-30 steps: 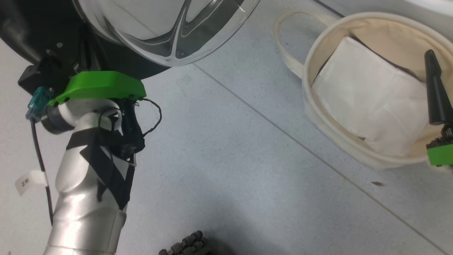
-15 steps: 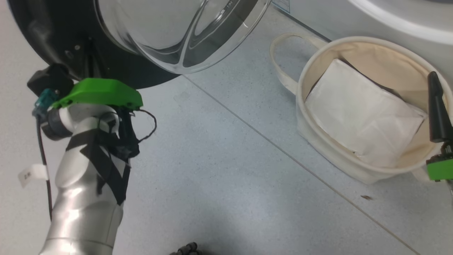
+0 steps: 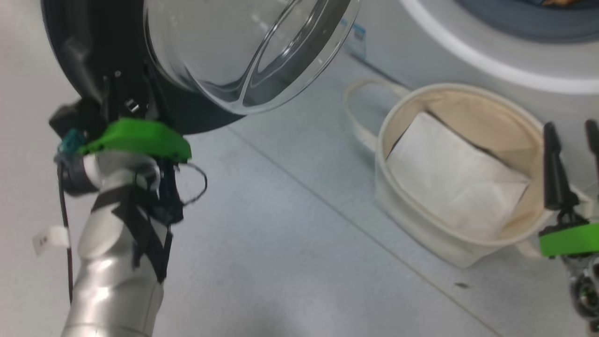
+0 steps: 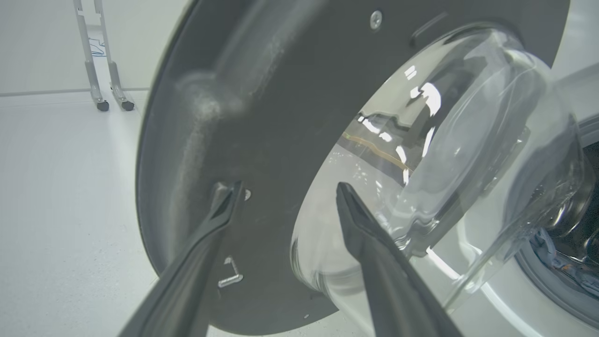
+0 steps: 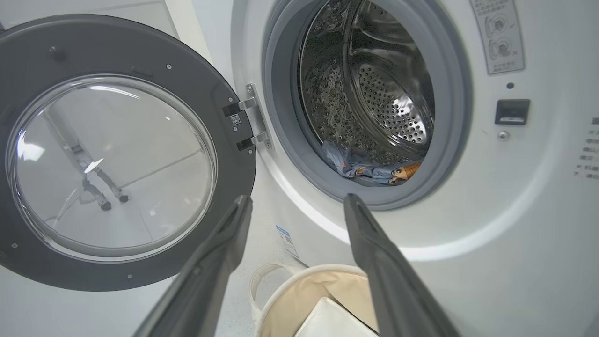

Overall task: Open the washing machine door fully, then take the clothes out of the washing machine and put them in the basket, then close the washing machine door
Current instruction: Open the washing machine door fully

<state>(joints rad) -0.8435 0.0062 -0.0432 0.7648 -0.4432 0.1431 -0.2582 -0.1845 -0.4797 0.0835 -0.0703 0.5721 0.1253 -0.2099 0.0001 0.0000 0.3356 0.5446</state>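
Right wrist view looks into the washing machine (image 5: 514, 210), its drum opening uncovered. The clothes (image 5: 369, 167) lie crumpled at the bottom front of the drum, just behind the grey gasket. The washing machine door (image 5: 110, 159) is swung wide on its hinges, at the left of this view. The right gripper (image 5: 297, 197) has its fingers spread wide and empty, near the basket (image 5: 281, 299), which sits on the floor just beside the machine's front with a white folded sheet (image 5: 332, 320) inside. In the left wrist view the left gripper (image 4: 288, 188) is also spread wide, holding nothing. One fingertip is at the door's dark inner rim and the other is before the bulging glass; whether either touches is hard to tell
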